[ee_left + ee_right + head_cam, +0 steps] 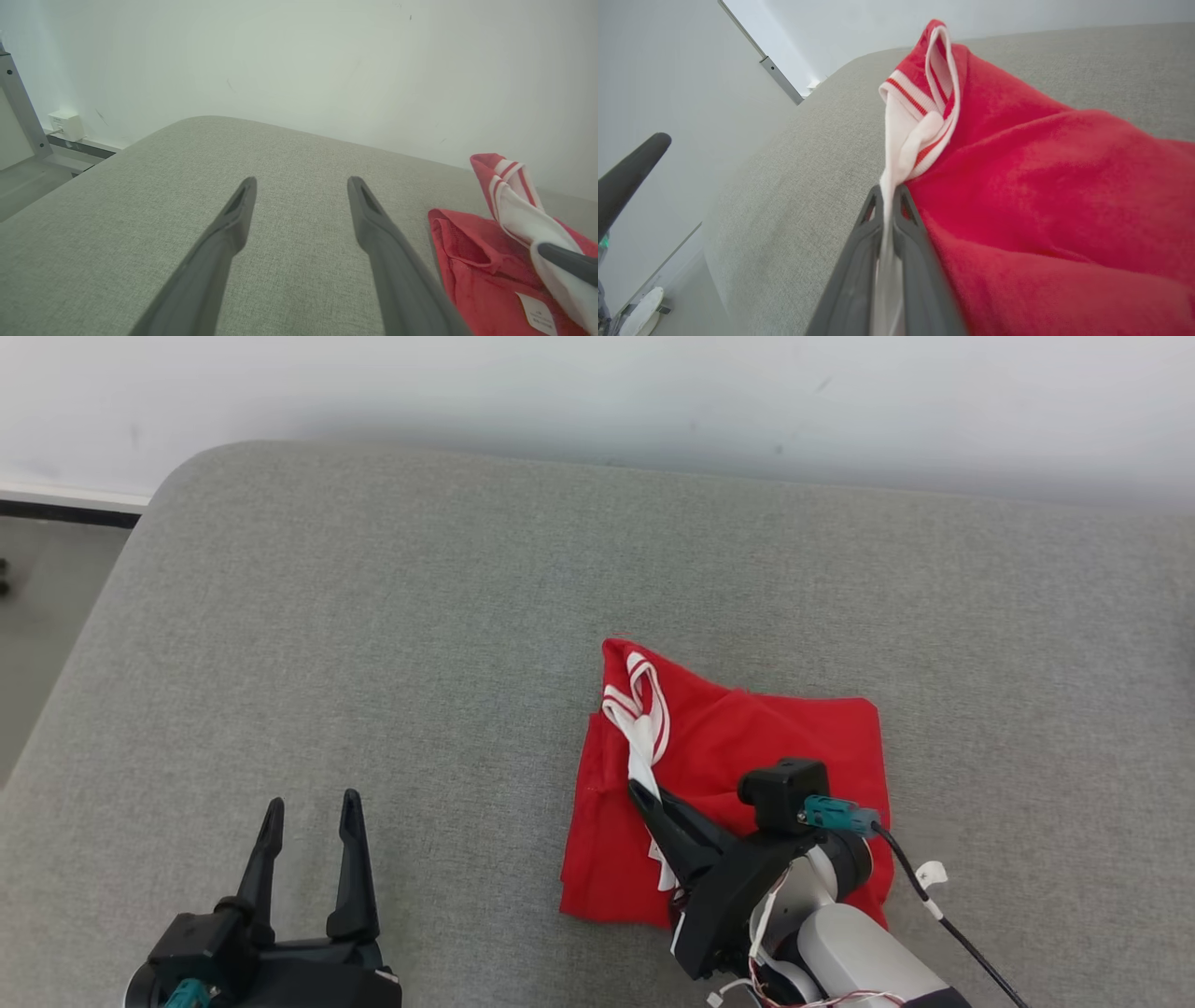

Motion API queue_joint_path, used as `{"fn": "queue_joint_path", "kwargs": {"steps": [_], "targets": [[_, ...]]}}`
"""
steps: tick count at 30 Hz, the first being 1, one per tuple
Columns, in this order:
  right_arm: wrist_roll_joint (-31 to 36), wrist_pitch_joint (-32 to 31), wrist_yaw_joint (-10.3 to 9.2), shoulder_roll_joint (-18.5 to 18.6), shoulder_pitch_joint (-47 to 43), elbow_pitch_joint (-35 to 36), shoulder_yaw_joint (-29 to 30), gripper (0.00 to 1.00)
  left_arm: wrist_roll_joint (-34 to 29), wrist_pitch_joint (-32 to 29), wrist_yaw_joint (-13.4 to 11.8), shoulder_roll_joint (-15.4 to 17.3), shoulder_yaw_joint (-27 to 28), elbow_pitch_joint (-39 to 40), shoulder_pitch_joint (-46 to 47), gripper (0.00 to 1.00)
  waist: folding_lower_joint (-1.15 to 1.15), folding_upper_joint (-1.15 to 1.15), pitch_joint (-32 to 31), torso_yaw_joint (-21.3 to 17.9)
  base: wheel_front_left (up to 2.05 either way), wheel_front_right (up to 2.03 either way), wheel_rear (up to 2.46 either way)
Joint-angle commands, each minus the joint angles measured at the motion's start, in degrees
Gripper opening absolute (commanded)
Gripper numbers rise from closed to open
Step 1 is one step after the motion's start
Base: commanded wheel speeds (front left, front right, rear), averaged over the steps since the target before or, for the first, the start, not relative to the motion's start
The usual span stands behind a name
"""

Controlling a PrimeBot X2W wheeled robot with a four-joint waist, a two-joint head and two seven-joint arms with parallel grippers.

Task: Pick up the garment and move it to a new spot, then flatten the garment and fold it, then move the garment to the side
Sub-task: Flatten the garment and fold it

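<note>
The garment (747,747) is a red jersey lying folded over on the grey cushioned surface (420,616), right of centre. A white strap with red striped trim (642,719) runs up its left side. My right gripper (642,793) is shut on that white strap, and in the right wrist view the white fabric (901,154) is pinched between the two dark fingers of my right gripper (887,196). My left gripper (313,807) stands open over bare surface at the lower left, well left of the garment (486,261). Between the spread fingers of my left gripper (301,184) there is nothing. A small white tag (537,312) shows on the red cloth.
A pale wall (653,392) runs behind the surface. The surface's rounded far-left corner (177,476) drops to the floor (47,597). A black cable (952,924) trails from my right wrist. A wide stretch of grey surface lies left of and beyond the garment.
</note>
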State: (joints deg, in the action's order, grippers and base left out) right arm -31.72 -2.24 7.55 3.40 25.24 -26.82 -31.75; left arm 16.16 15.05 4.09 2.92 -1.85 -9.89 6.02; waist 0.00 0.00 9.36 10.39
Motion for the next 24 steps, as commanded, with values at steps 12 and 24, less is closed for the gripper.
{"fn": "queue_joint_path", "kwargs": {"steps": [12,24], "targets": [[0.78,11.43,-0.15,0.71,5.51,-1.70,0.06,1.00,-0.87,0.16,0.35,-0.04,0.31,-1.36,-0.55,1.00,0.00,0.00,-1.54,-2.80,0.00,0.00,0.00],[4.45,15.90,-0.15,8.50,0.80,7.05,11.09,1.00,-2.62,0.16,1.46,-0.02,2.36,-1.27,-1.37,1.00,0.00,0.00,-3.18,-7.65,0.00,0.00,0.00]]}}
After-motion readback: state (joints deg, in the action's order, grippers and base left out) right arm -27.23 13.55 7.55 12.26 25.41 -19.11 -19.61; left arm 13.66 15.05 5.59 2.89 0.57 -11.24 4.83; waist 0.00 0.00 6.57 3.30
